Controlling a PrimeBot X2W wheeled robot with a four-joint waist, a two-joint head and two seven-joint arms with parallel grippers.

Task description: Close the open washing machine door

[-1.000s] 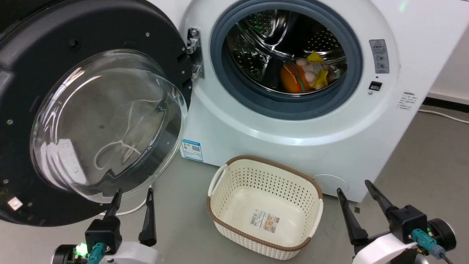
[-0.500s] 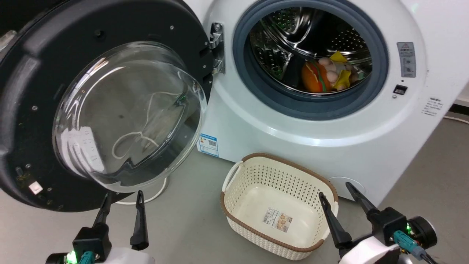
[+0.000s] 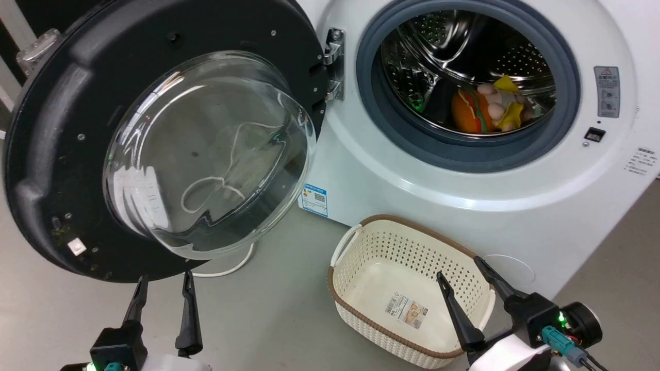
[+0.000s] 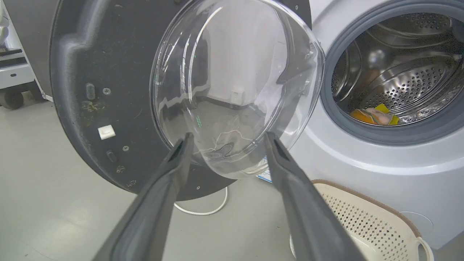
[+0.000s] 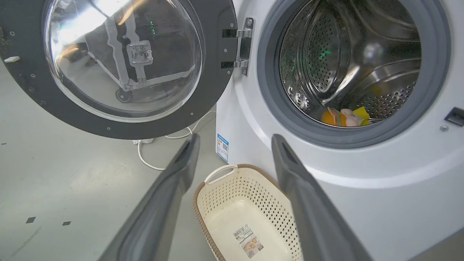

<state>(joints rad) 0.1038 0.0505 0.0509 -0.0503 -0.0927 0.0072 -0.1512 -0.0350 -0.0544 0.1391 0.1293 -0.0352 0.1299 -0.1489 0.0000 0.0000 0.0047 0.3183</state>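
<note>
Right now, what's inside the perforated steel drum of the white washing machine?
An orange, yellow and pale pink heap of small items lies low in the perforated steel drum. The grey rubber ring hides the drum's lower front, so anything there is unseen.

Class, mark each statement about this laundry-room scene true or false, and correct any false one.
1. The washing machine door is open. True.
2. The left gripper is shut on the door. False: it is open, below the door, holding nothing.
3. The basket holds clothes. False: only a label lies in it.
4. The washing machine has colourful items in its drum. True.
5. The right gripper is open. True.
</note>
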